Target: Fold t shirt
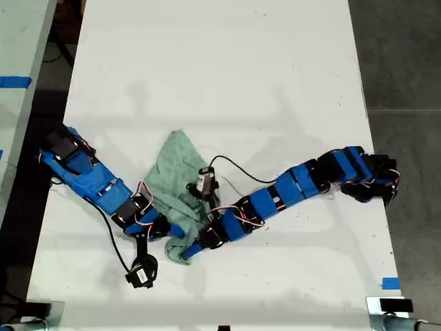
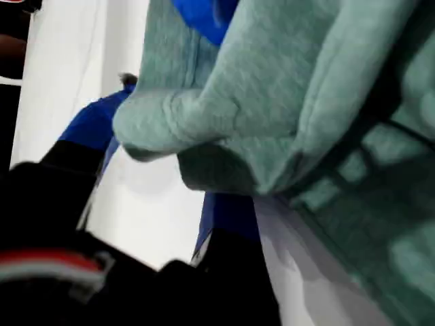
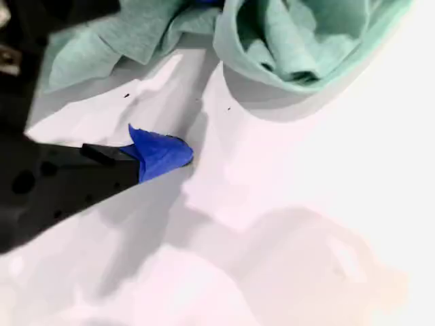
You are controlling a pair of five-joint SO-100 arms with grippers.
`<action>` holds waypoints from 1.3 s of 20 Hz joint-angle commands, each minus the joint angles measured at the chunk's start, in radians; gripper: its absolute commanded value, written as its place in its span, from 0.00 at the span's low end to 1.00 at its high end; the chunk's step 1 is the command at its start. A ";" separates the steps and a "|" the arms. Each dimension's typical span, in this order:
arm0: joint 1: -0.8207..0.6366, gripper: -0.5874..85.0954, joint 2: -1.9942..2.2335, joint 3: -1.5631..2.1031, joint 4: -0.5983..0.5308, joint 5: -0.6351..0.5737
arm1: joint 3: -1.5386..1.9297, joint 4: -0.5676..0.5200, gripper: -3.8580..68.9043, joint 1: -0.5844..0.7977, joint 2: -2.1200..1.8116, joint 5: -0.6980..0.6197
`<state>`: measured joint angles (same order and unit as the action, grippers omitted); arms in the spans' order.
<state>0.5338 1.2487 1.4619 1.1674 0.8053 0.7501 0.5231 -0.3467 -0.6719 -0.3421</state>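
The pale mint-green t shirt (image 1: 176, 172) lies crumpled near the table's middle in the exterior view, bunched toward its lower end. My first gripper (image 1: 187, 250), on the arm reaching in from the exterior view's right, is buried in that bunch. In the first wrist view a fold of the t shirt (image 2: 272, 102) hangs close before the lens, raised off the table. My second gripper (image 1: 165, 231), on the arm from the exterior view's left, sits at the shirt's edge. Its blue fingertip (image 3: 160, 153) hovers over bare table short of the t shirt (image 3: 299, 41), with nothing against it.
The white table (image 1: 220, 69) stretches far beyond the shirt in the exterior view. A black cable (image 1: 238, 171) trails across the table beside the first arm. Blue tape (image 1: 390, 283) marks the table near the exterior view's lower right. Dark floor borders both sides.
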 commanded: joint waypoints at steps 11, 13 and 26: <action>0.046 0.00 0.006 -0.173 0.014 -0.067 | -0.048 0.149 0.08 -0.026 -0.069 0.003; 0.086 0.00 0.052 -0.173 0.028 -0.049 | -0.048 0.195 0.08 -0.061 -0.115 -0.003; 0.126 0.33 0.120 -0.359 0.123 -0.057 | -0.048 0.175 0.08 -0.137 -0.347 -0.109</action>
<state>0.7010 1.3238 1.1842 1.2901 0.7455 0.7409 0.7363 -0.5047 -0.9066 -0.4280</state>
